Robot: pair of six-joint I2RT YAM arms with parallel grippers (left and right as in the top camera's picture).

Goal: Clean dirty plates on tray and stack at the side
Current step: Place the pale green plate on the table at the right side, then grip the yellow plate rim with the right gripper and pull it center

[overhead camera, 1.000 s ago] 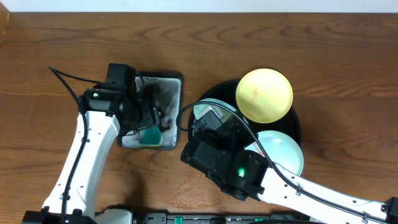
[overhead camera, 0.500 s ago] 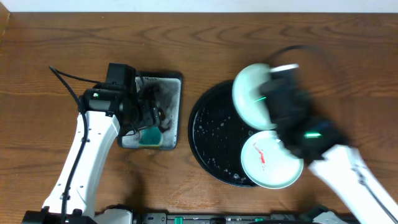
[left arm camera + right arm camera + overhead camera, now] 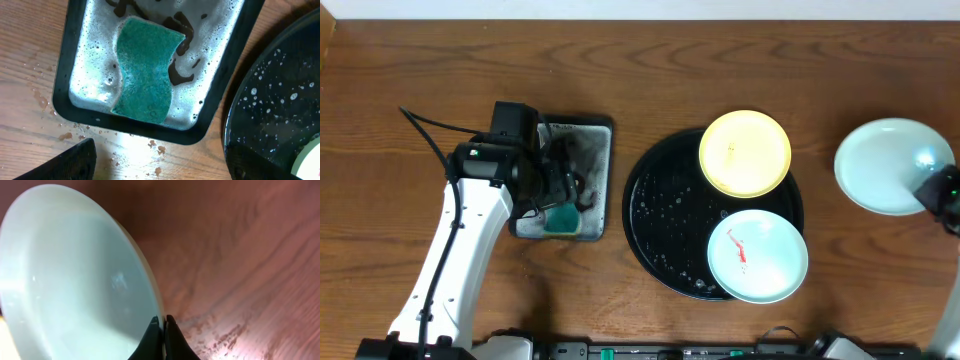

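Observation:
The round black tray (image 3: 665,215) holds a pale yellow plate (image 3: 745,152) at its back and a mint-blue plate (image 3: 757,256) with a red smear at its front right. My right gripper (image 3: 932,192) is shut on the rim of a second mint-blue plate (image 3: 885,165), held over the table right of the tray. In the right wrist view the fingers (image 3: 163,325) pinch that plate's (image 3: 75,275) edge. My left gripper (image 3: 555,190) hangs open over the small soapy tray; its fingertips (image 3: 160,162) are spread wide above the green sponge (image 3: 146,75).
The small rectangular black soapy tray (image 3: 600,180) with the sponge (image 3: 561,218) lies left of the round tray. Its edge (image 3: 70,60) and the round tray's wet rim (image 3: 235,115) show in the left wrist view. Bare wood lies right of the round tray.
My right arm has lifted the clean mint-blue plate off the tray and swung it right, out over the table. The left arm has not moved.

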